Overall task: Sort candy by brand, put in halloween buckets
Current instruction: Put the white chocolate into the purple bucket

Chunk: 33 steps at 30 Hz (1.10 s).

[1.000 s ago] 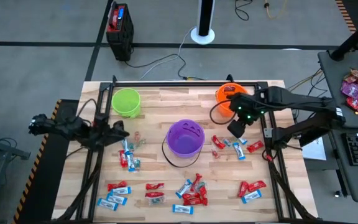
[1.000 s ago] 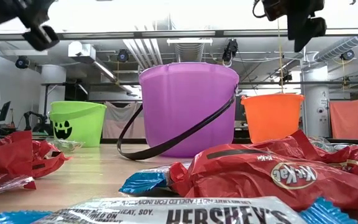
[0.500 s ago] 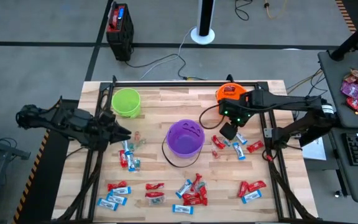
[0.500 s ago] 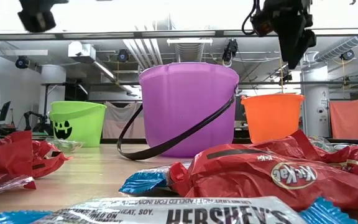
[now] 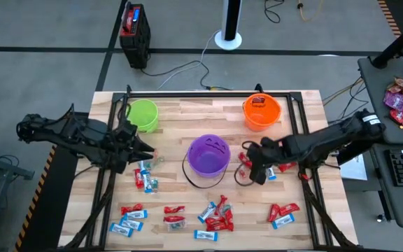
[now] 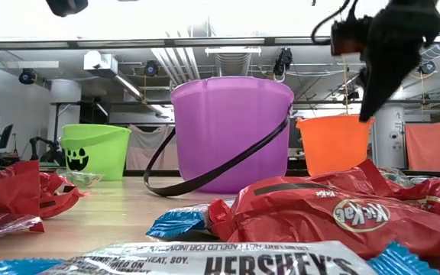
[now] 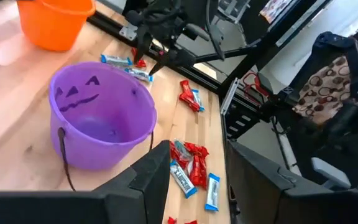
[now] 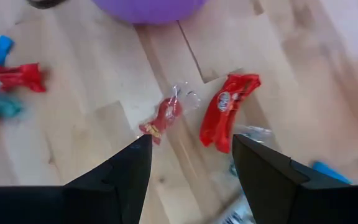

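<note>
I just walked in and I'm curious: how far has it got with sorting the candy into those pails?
Barely started, it seems. The orange pail holds something red; the purple pail looks empty, and I can't tell for the green pail. Neither pincer holds anything: the right pincer hangs open over a red KitKat beside the purple pail, and the left pincer waits near the green one. Most candy still lies scattered.

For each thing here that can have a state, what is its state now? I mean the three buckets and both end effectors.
Green bucket: upright, nothing seen inside.
Purple bucket: upright, handle down on the table, looks empty.
Orange bucket: upright, one red candy inside.
Left end effector: open, empty, beside the green bucket.
Right end effector: open, empty, above the loose candy right of the purple bucket.
</note>
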Motion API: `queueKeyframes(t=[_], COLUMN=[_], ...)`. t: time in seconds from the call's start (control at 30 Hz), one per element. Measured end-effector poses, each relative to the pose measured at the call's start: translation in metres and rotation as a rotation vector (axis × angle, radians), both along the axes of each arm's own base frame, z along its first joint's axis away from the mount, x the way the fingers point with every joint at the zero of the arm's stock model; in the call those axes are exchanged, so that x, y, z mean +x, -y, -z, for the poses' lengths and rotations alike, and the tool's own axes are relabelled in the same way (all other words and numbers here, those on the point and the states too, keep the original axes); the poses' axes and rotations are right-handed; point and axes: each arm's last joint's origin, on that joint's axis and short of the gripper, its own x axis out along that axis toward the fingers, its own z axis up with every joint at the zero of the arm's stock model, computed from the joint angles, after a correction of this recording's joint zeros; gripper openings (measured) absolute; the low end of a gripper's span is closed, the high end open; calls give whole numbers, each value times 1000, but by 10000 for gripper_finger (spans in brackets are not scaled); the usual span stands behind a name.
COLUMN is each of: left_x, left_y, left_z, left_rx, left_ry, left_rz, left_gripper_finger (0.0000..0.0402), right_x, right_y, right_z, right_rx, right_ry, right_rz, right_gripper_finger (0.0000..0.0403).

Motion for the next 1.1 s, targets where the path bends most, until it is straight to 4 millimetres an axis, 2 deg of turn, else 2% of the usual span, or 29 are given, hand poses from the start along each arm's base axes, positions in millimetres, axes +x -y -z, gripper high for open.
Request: queueKeyframes(t=[0.1, 0.23, 0.43, 0.57, 0.87, 1.1], left_x=[1, 1, 1, 1, 1, 1], left_y=[1, 0, 0, 0, 0, 0], left_z=[0, -1, -1, -1, -1, -1], left_rx=[-25, -27, 12, 20, 20, 20], left_ry=[-2, 7, 12, 14, 13, 13], left_rz=[0, 2, -3, -2, -1, -1], left_gripper_finger=[141, 141, 141, 141, 141, 141], right_x=[-5, -15, -28, -28, -29, -38], right_y=[-5, -11, -12, -14, -14, -11], right_z=[18, 26, 30, 29, 29, 30], right_rx=[18, 49, 182, 253, 256, 255], right_ry=[-10, -65, -217, -229, -231, -307], right_rz=[50, 134, 349, 432, 461, 678], right_gripper_finger=[215, 215, 215, 215, 215, 215])
